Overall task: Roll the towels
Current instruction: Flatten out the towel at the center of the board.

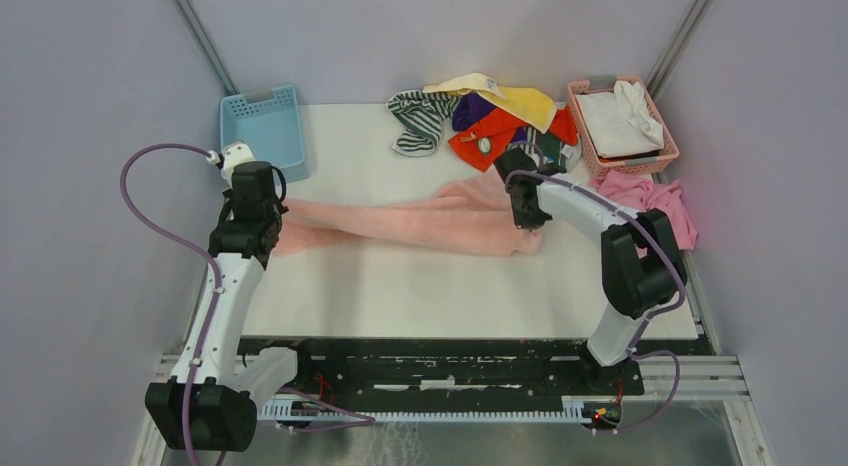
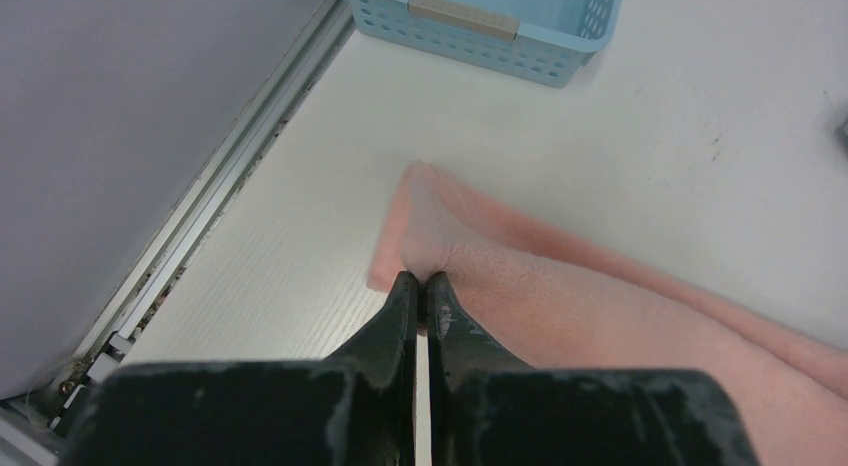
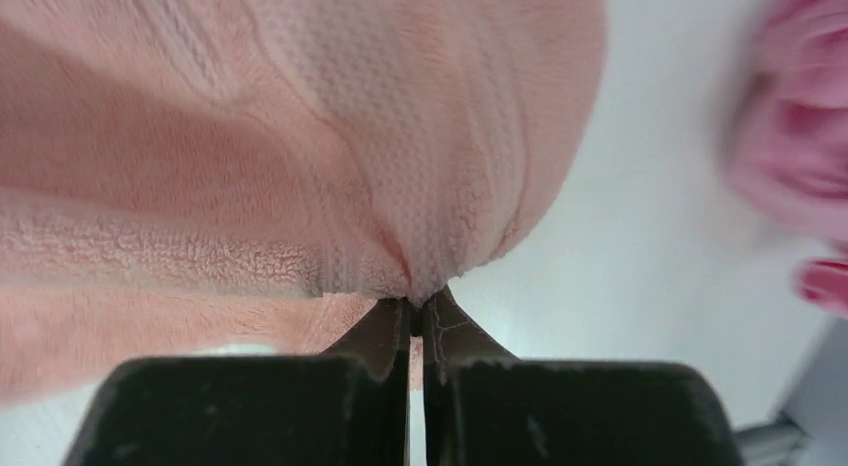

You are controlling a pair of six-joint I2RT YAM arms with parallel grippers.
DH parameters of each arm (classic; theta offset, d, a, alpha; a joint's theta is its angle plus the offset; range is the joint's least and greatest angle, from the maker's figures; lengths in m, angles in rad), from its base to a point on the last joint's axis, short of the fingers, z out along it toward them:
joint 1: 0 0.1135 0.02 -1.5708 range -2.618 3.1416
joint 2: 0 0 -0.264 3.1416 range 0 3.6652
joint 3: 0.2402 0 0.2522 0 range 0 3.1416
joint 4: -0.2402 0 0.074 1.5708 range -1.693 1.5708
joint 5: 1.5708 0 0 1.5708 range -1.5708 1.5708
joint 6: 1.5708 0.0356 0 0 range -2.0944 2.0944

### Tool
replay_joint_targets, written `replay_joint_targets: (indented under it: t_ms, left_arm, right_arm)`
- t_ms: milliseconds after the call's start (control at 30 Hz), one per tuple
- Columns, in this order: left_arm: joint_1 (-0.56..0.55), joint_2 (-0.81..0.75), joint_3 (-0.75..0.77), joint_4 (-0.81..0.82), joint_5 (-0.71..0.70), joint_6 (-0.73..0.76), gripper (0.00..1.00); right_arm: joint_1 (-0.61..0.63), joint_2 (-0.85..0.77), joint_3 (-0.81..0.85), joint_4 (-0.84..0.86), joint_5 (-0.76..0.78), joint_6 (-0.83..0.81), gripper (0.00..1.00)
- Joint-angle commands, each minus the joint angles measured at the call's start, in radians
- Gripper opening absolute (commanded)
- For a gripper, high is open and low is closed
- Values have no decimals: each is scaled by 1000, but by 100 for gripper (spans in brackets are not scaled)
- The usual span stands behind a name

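Stretching across the white table [image 1: 450, 286], the light pink towel [image 1: 420, 224] lies in a long, loosely twisted band, and everything else is placed from it. Beyond its left end, toward the back wall, stands a blue basket [image 1: 265, 131]. At that left end the left gripper [image 1: 262, 226] has its jaws closed tight on the cloth; the left wrist view shows the towel's corner folded over and bunched right at the fingertips [image 2: 408, 286]. Beyond the towel's right half, at the table's back edge, is a heap of other towels: a green-and-white striped towel [image 1: 418, 121], a purple towel [image 1: 470, 111], an orange-red towel [image 1: 490, 141] and a pale yellow towel [image 1: 500, 94] on top. At the right end the right gripper [image 1: 527, 221] is clamped on the light pink towel, the fabric puckering into the closed tips in the right wrist view. Beyond that end a pink basket [image 1: 630, 164] holds a white cloth [image 1: 615, 121]. Just right of the towel's right end lies a crumpled brighter pink cloth [image 1: 650, 201].
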State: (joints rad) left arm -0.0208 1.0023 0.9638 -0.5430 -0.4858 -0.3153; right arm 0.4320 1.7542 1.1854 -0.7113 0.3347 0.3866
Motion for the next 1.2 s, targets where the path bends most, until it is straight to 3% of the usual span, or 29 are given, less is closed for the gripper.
replay_joint_targets:
  t_ms: [0, 100, 200, 300, 400, 533, 733, 967, 1167]
  left_arm:
    - [6, -1, 33, 28, -85, 47, 3]
    - [10, 0, 36, 25, -111, 47, 3]
    - [10, -5, 33, 23, -118, 48, 3]
    - [10, -12, 28, 24, -120, 48, 3]
    - [10, -13, 25, 27, -107, 48, 3]
    - [10, -10, 23, 32, -94, 48, 3]
    - [10, -7, 21, 34, -68, 48, 3]
    - [10, -3, 20, 34, -61, 49, 3]
    - [10, -1, 20, 33, -65, 48, 3]
  right_arm:
    - [14, -128, 247, -266, 434, -90, 1]
    - [44, -133, 375, -358, 508, -133, 15]
    - [81, -94, 436, -396, 411, -175, 38]
    - [94, -91, 394, -347, 259, -185, 53]
    - [93, -132, 281, -283, 208, -154, 61]
    - [58, -177, 141, -211, 216, -101, 63]
    - [-121, -272, -96, -18, -29, 17, 58]
    - [-127, -164, -130, 126, -56, 27, 54]
    - [-129, -55, -94, 145, -68, 15, 50]
